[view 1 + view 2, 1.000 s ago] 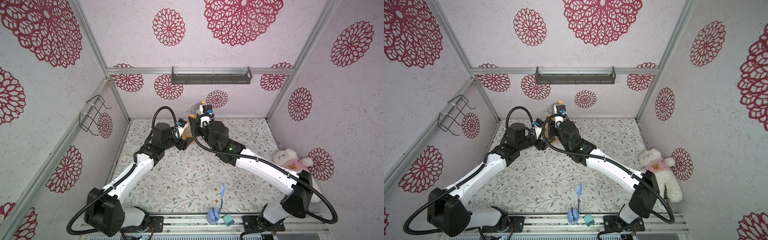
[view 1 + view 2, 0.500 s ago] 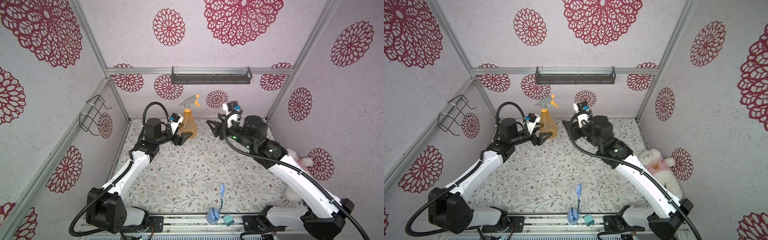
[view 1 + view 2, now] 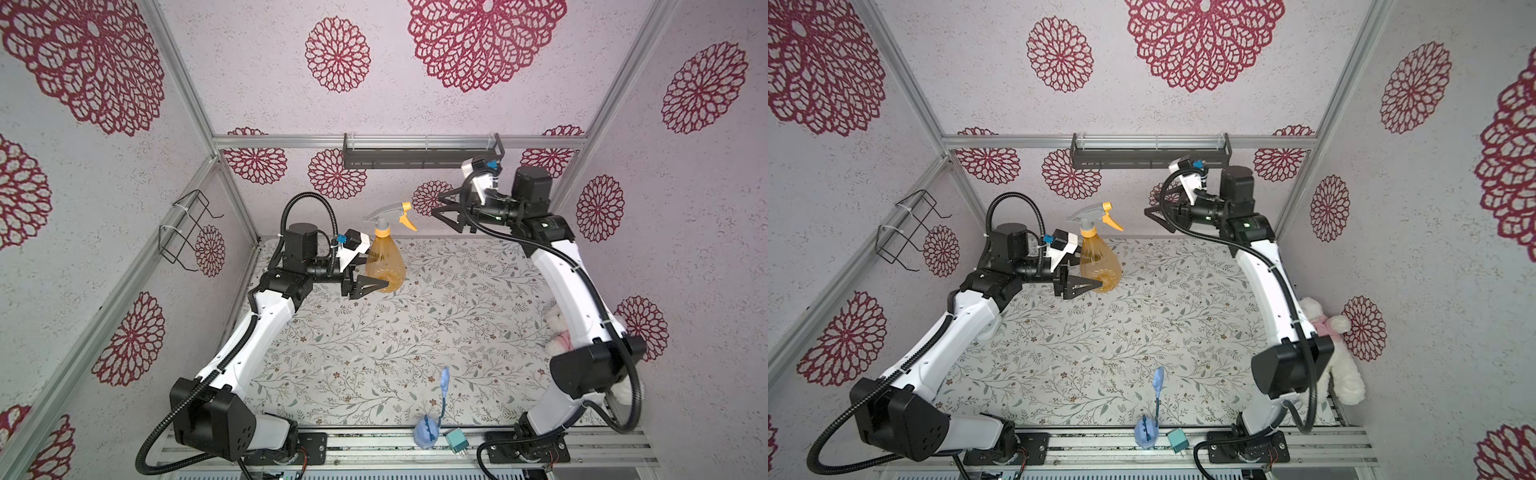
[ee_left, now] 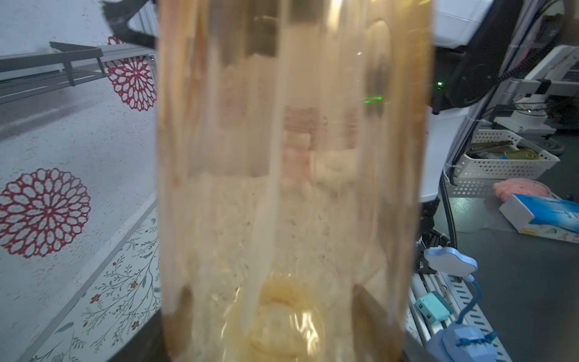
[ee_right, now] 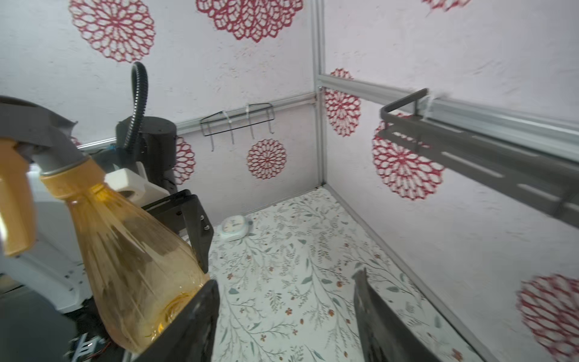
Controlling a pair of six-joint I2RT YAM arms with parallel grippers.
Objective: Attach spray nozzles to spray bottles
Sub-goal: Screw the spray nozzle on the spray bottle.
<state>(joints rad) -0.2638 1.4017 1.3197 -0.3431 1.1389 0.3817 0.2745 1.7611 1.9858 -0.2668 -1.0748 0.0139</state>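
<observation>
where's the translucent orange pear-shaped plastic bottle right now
In both top views the translucent orange bottle is near the back wall, left of centre, its base clamped in the left gripper, the grey-and-orange trigger nozzle on its neck.

White link shells and black joint housings make up the left arm and right arm; black ribbed cable hoses run along both. Wrist blocks are white with blue connectors. The black triangular fingers show small screws.
</observation>
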